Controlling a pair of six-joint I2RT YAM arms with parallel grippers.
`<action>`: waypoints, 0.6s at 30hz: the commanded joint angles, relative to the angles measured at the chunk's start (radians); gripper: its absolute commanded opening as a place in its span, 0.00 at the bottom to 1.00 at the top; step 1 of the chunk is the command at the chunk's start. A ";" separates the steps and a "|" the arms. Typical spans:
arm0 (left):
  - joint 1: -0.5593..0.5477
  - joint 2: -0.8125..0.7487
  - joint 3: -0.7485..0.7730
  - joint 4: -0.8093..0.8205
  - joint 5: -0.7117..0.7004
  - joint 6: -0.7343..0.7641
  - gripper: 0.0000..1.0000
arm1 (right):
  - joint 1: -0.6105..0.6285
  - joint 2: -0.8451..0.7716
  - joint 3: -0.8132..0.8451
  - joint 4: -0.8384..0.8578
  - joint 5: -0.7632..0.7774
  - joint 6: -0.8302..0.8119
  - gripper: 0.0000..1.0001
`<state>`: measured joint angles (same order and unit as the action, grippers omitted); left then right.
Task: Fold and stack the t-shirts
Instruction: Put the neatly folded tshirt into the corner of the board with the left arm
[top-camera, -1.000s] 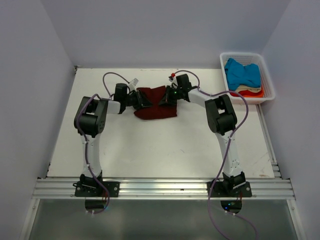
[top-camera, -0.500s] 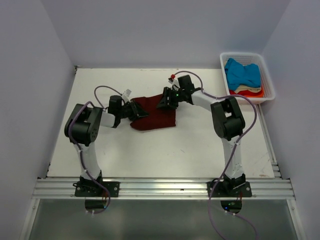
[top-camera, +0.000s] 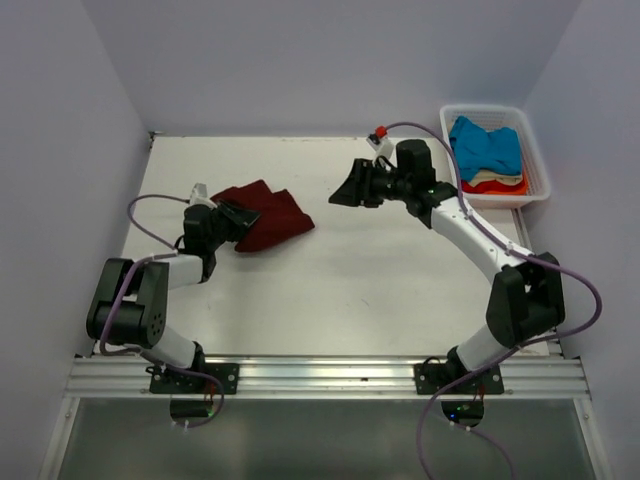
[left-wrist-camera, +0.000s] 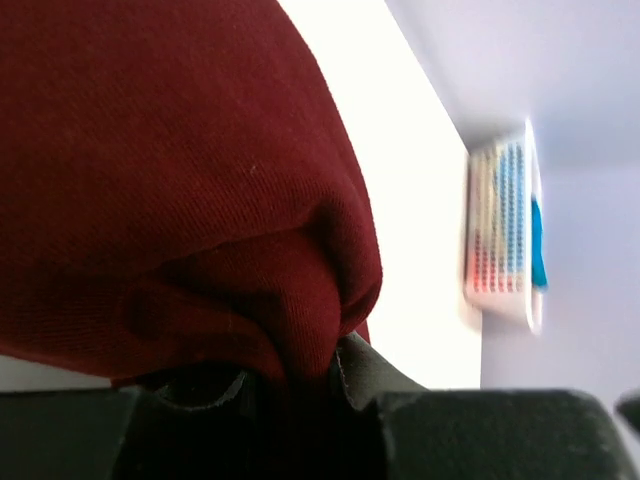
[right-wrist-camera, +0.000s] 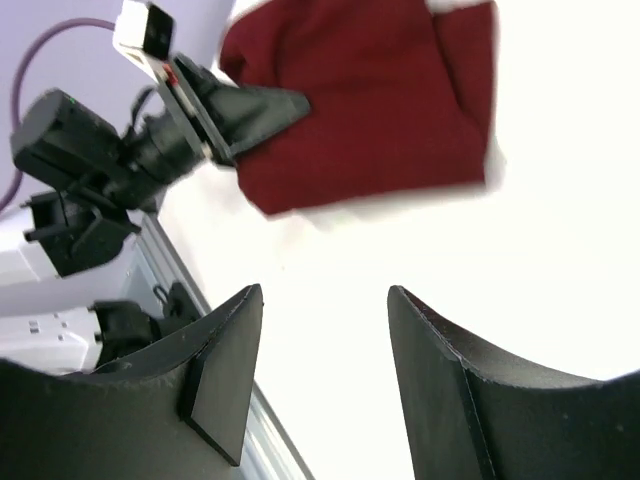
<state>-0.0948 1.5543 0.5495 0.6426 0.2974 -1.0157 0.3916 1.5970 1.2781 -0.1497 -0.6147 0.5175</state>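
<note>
My left gripper (top-camera: 234, 214) is clenched on the dark maroon shirt (top-camera: 272, 218). In the left wrist view the cloth bunches between my two fingers and fills the left part of the picture. The shirt lies crumpled on the left part of the white table (top-camera: 330, 290), and I hold it at its left edge, low near the surface.

My right gripper (top-camera: 346, 188) holds nothing. Its fingers (right-wrist-camera: 222, 375) stand wide apart, and between them I see only the bare table. This gripper hangs over the far middle part of the table, well apart from the maroon shirt and pointing toward it.

At the far right corner stands the white basket (top-camera: 482, 108). Inside it a bright blue shirt (top-camera: 485, 145) lies on top, in a loose heap. A cream shirt (top-camera: 497, 177) and an orange-red shirt (top-camera: 503, 187) show under it at the near end.
</note>
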 joint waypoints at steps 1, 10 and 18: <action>0.030 -0.057 -0.065 0.074 -0.249 -0.130 0.00 | 0.000 -0.084 -0.074 -0.059 0.036 -0.019 0.57; 0.145 -0.030 -0.048 -0.023 -0.494 -0.317 0.00 | 0.000 -0.294 -0.203 -0.168 0.082 -0.050 0.57; 0.248 0.131 0.130 -0.029 -0.478 -0.362 0.00 | 0.000 -0.380 -0.281 -0.237 0.093 -0.060 0.57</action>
<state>0.1272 1.6447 0.5701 0.5747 -0.1368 -1.3434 0.3916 1.2488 1.0229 -0.3313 -0.5400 0.4767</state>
